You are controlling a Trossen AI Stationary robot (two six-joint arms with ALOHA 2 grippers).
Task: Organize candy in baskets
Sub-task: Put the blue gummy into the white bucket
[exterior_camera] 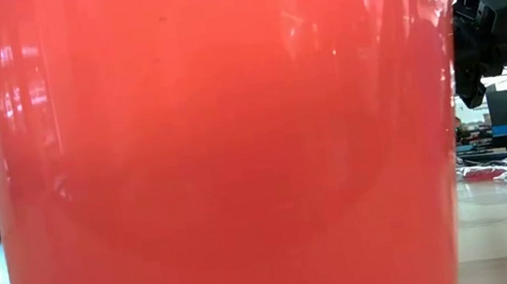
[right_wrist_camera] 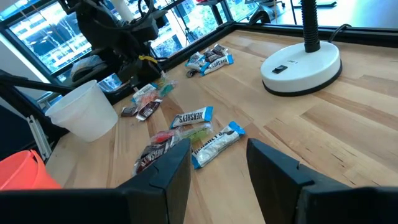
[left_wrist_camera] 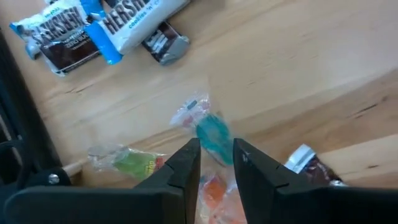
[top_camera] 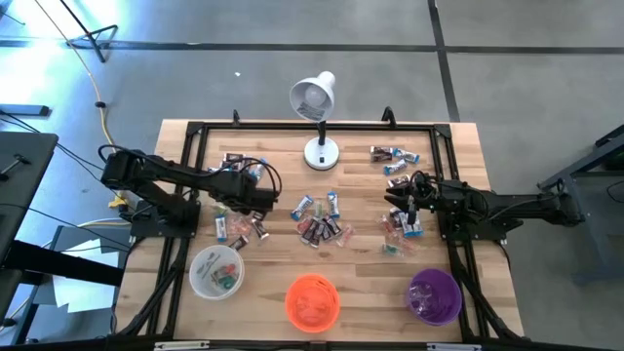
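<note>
From above, you see the left gripper (top_camera: 255, 200) over candy (top_camera: 237, 227) left of the lamp (top_camera: 317, 117), and the right gripper (top_camera: 403, 202) over another pile; white (top_camera: 215, 271), orange (top_camera: 312, 301) and purple (top_camera: 434, 295) baskets line the near edge. At table height, the orange basket (exterior_camera: 225, 146) fills your view. Through the left wrist, the fingers (left_wrist_camera: 186, 165) stand slightly apart, a teal candy (left_wrist_camera: 214, 134) just beyond their tips; you cannot tell whether they hold it. Through the right wrist, the fingers (right_wrist_camera: 168, 168) gape, empty.
</note>
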